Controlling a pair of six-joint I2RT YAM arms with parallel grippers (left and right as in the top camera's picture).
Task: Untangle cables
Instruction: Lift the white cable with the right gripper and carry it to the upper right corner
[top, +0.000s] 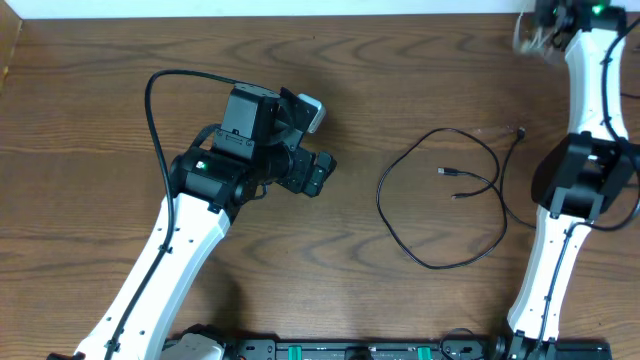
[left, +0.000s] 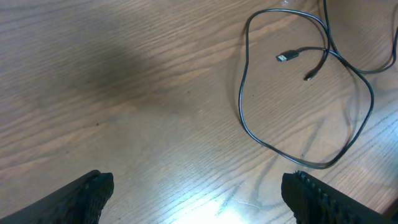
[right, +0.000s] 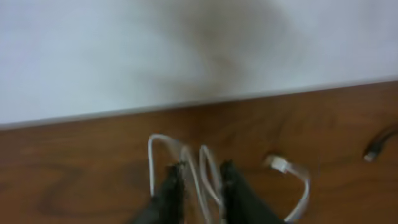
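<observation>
Black cables (top: 380, 195) lie in a loose loop on the wooden table right of centre, with two small plugs (top: 447, 173) inside the loop. The left wrist view shows the same loop (left: 242, 93) and a USB plug (left: 286, 57) ahead of my left gripper (left: 198, 182), which is open wide over bare wood. From overhead, the left gripper (top: 325, 140) hovers left of the loop. My right gripper (top: 540, 30) is at the far right corner. Its view is blurred: the white cable (right: 152, 162) lies in loops, and some strands pass between the narrowly parted right gripper (right: 201, 167).
The table's far edge and a pale wall (right: 186, 50) lie just beyond the right gripper. A black plug end (right: 373, 152) shows at the right of that view. The right arm's black elbow joint is beside the loop's right side.
</observation>
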